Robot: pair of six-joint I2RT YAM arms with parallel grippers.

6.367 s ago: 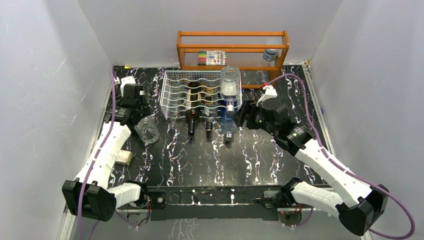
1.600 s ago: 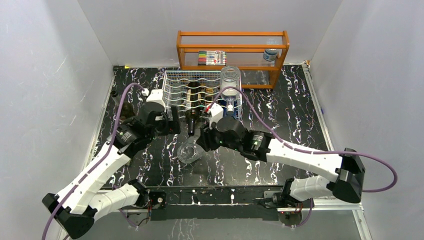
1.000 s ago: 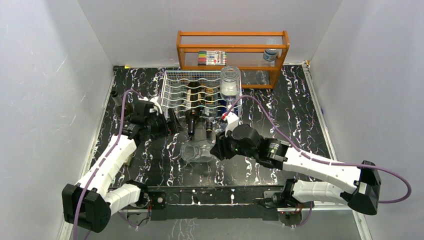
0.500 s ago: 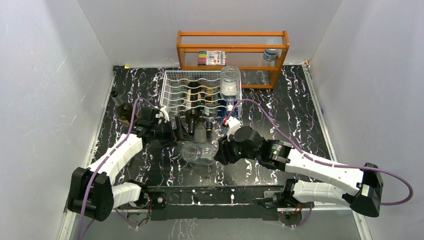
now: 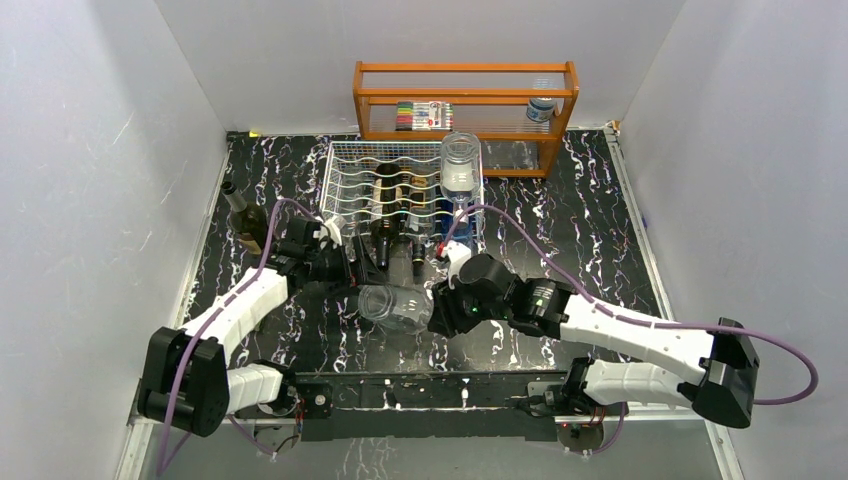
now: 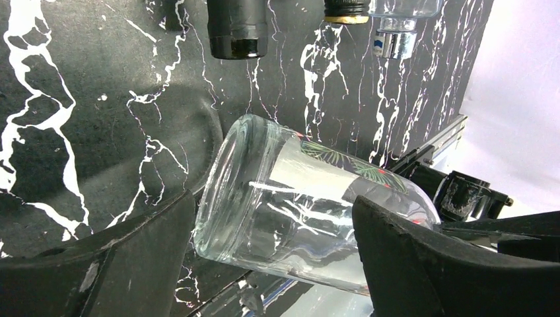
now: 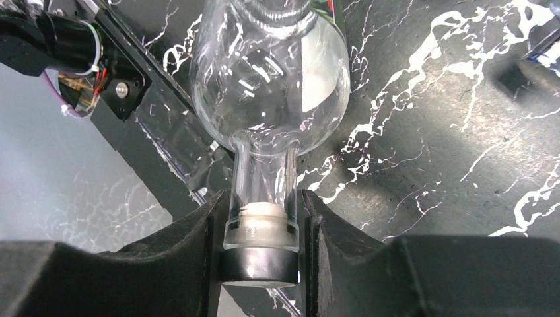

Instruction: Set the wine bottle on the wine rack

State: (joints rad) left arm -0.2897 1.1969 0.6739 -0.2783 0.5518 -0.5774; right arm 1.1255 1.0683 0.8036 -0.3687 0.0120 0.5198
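The clear wine bottle [image 5: 390, 306] lies nearly level just above the black marbled table, in front of the wine rack [image 5: 345, 190]. Its base points left and its neck right. My right gripper [image 5: 440, 305] is shut on the neck just below the capped mouth, seen close in the right wrist view [image 7: 261, 224]. My left gripper [image 5: 358, 275] stands open at the bottle's base end. In the left wrist view, the glass body [image 6: 290, 198] lies between its wide-set fingers [image 6: 119, 264]. The white wire rack holds several dark bottles and a clear one [image 5: 460, 165] on top.
A dark bottle [image 5: 245, 222] stands upright near the left wall. An orange wooden shelf [image 5: 465, 95] with markers and a small jar stands behind the rack. Bottle necks [image 6: 238, 30] stick out of the rack's front. The metal base rail [image 5: 430, 390] runs along the near edge.
My left gripper has swung right from beside the rack to the bottle's base end, and its jaws have widened a lot. The right gripper has taken hold of the neck, shifting the bottle slightly left.
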